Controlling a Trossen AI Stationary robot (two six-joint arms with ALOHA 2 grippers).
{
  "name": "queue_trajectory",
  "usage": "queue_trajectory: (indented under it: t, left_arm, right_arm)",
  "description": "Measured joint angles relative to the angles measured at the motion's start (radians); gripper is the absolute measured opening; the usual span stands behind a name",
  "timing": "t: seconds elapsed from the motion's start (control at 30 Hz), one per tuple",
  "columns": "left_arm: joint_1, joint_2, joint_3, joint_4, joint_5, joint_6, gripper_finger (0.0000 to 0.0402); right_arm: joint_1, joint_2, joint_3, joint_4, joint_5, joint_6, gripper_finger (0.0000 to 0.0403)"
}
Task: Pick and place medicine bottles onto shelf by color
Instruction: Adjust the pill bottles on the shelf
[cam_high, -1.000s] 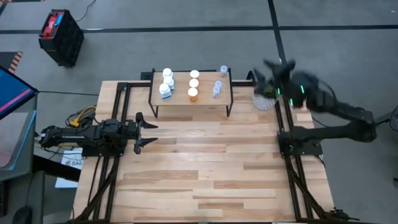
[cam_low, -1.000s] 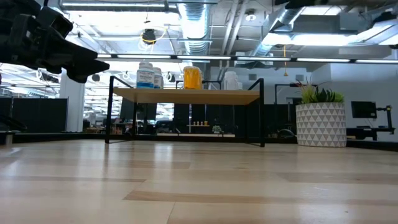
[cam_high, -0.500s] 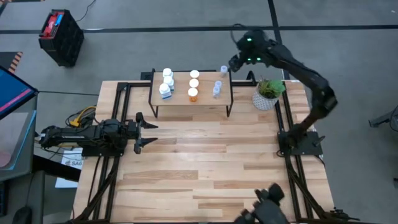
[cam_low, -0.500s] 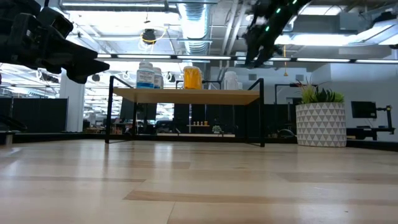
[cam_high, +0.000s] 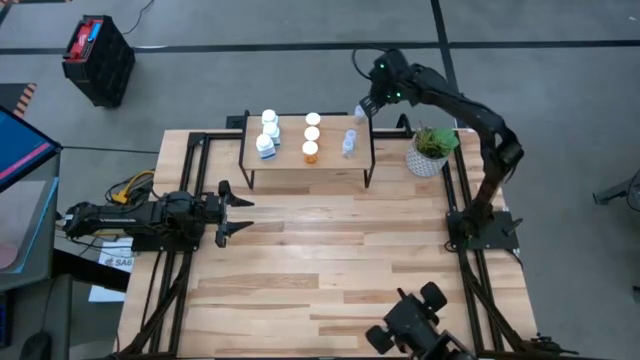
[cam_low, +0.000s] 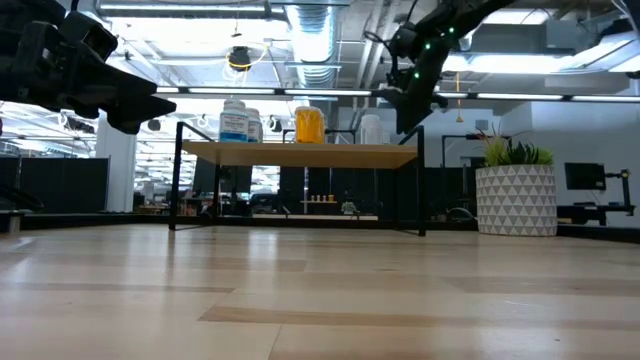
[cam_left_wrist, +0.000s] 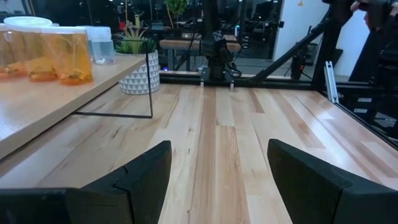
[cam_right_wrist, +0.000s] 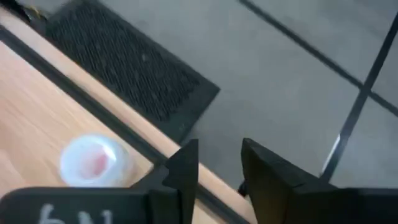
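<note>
On the table's left edge, we see the left arm lying low and level, its left gripper (cam_high: 232, 213) pointing toward the middle of the wooden tabletop (cam_high: 320, 270) with fingers spread wide and nothing between them; in its own wrist view the same 2 dark fingers (cam_left_wrist: 142, 176) frame bare planks.

Moving right, the shelf (cam_high: 292, 160) stands at the far side of the table on thin black legs. Its left end carries 3 white bottles with blue marks (cam_high: 267, 133) in a close column. The middle holds 3 orange bottles with white caps (cam_high: 311, 136), also in a column. Toward the right end stand 2 clear pale-blue bottles (cam_high: 349, 143), and a 3rd clear bottle (cam_high: 360, 111) sits at the shelf's far right corner.

Over that corner hangs the right gripper (cam_high: 372, 99), the right arm arching from its base up past the potted plant (cam_high: 432, 146), which stands just right of the shelf. In the right wrist view the fingers (cam_right_wrist: 185, 165) show a narrow gap and hold nothing — the clear bottle's cap (cam_right_wrist: 93, 160) lies off to 1 side of them on the light wood, apart from the tips. From the low view the gripper (cam_low: 412, 100) hovers above the shelf's right end, beside that bottle (cam_low: 372, 130).
</note>
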Motion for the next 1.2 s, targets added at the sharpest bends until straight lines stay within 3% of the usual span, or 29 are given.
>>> queue_trajectory:
  t: [0.3, 0.57, 0.87, 1.2]
  left_arm:
    - [0.000, 0.000, 0.000, 0.001, 0.000, -0.005, 0.0254]
    - [0.000, 0.000, 0.000, 0.000, 0.000, -0.003, 0.0254]
    - [0.000, 0.000, 0.000, 0.000, 0.000, -0.005, 0.0254]
    - [0.000, 0.000, 0.000, 0.000, 0.000, -0.005, 0.0254]
  right_arm:
    - [0.016, 0.078, -0.002, -0.001, 0.004, -0.027, 0.0100]
    - [0.020, 0.082, -0.002, 0.040, -0.003, -0.059, 0.0098]
    - [0.013, 0.083, -0.002, 0.049, -0.118, -0.133, 0.0097]
    - [0.025, 0.083, -0.002, 0.028, -0.177, -0.159, 0.0097]
